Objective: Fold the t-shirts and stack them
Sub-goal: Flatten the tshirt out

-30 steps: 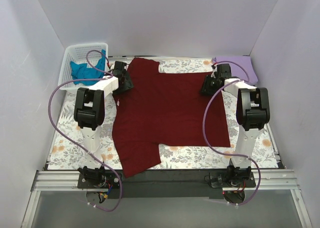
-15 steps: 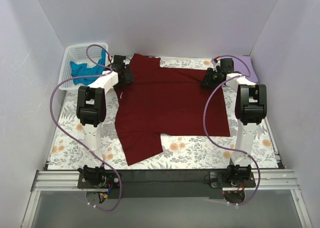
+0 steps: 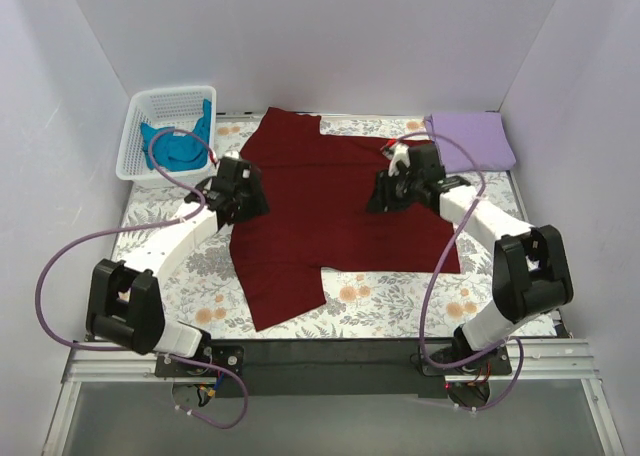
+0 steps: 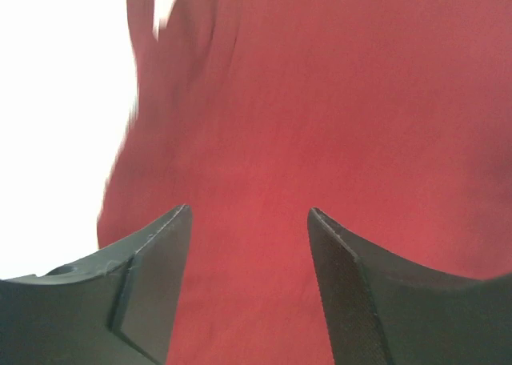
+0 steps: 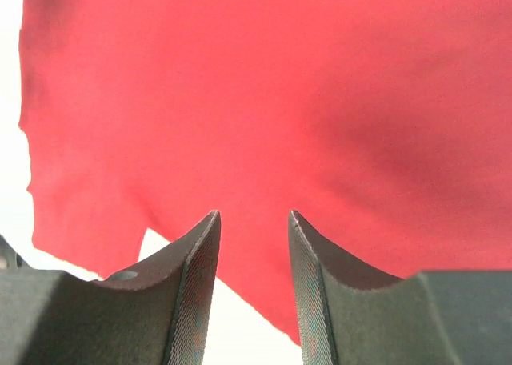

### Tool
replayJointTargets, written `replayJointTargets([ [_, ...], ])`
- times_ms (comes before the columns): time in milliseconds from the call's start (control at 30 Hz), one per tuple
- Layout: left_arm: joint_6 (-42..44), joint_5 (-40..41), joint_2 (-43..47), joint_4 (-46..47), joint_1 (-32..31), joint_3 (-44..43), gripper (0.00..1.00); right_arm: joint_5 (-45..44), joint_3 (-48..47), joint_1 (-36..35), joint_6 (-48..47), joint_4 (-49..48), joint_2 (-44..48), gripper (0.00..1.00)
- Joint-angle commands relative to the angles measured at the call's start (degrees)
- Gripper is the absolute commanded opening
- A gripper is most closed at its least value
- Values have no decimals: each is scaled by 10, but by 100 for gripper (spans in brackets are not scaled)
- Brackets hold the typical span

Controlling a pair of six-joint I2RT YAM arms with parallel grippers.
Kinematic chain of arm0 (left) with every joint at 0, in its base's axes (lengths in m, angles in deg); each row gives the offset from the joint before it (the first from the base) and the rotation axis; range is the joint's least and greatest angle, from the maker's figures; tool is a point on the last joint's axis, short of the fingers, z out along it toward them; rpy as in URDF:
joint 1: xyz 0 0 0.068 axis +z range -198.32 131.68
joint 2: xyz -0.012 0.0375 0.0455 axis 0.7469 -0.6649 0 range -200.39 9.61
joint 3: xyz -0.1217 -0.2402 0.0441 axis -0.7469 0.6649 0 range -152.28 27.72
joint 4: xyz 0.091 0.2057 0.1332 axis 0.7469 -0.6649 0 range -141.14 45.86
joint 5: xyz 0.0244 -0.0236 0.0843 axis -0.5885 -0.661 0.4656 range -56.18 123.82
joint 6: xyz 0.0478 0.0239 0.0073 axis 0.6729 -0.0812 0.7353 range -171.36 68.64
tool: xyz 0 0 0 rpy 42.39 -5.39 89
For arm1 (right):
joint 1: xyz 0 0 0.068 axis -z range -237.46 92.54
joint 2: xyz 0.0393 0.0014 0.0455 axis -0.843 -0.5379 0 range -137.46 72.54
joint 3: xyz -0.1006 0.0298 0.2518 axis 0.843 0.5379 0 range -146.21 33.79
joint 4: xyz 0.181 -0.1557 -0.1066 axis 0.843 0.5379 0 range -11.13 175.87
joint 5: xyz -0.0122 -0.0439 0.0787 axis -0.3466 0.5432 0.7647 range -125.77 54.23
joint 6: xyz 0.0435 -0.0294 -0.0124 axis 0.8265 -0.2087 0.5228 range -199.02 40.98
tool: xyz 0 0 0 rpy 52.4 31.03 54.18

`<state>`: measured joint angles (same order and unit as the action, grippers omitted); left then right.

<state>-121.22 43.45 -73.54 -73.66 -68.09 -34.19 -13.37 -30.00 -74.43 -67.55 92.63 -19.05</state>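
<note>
Top view: the soft dark maroon short-sleeved t-shirt [image 3: 335, 216] lies spread flat mid-table, one flap jutting near-left. Left wrist: the left gripper [image 4: 248, 213] has its jaws apart and empty over creased red fabric. Right wrist: the right gripper [image 5: 252, 214] is parted and empty too, above the shirt's edge.

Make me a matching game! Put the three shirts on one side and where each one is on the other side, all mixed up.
Shirts:
1. maroon shirt
2. purple shirt
3. teal shirt

Places:
A. bunched up in the white basket
B. spread out flat in the middle
C. folded at the far right corner

Pairs: 1-B, 2-C, 3-A
</note>
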Motion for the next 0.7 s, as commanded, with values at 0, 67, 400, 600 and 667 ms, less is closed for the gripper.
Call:
replayJointTargets([
  [0,-45,-33,31,-41,-27,92,55,6,65,-67,-21,31,31,45],
  [67,-74,-55,48,-48,-48,118,52,4,87,-97,-14,34,53,45],
  [400,-133,-141,15,-25,-117,181,49,-23,191,-122,1,42,143,45],
  [600,-177,-179,-24,2,-179,183,49,-31,216,-121,4,48,173,45],
  [667,-185,-179,-29,2,-196,178,49,-34,220,-122,5,49,181,45],
])
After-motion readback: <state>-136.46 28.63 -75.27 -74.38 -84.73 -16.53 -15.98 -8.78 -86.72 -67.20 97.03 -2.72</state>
